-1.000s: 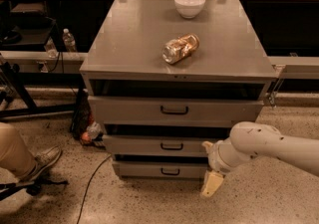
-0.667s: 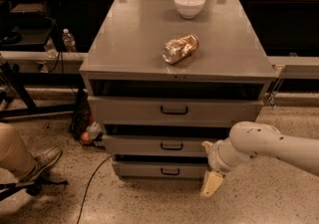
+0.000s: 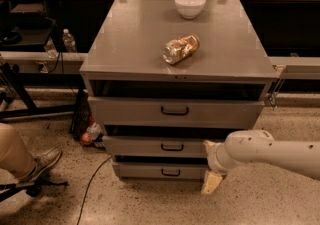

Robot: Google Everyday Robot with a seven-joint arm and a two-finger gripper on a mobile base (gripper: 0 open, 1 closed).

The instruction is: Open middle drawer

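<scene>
Grey metal makes up the desk, a three-drawer cabinet seen from the front in the single camera view. The middle drawer lies between the taller top drawer and the bottom drawer, with its small black loop handle at the centre of its front panel. It looks shut or close to it. The hand hangs low at the desk's front right corner, just beside the right end of the middle drawer's front and well to the right of the handle. It is fully open. Aim is the likely trouble: the three handles are stacked close, so a small error in height could catch the wrong drawer. A pull from off to the right could also skew the drawer and jam it, and a shallow hold on so thin a loop could slip. On the desk top a white bowl stands near the back edge and a brown packet lies on its side nearer the front edge; a hard tug might shake them. Off the front left corner are a black cable on the floor and a person's shoe. Nothing lies between the hand and the handle.
</scene>
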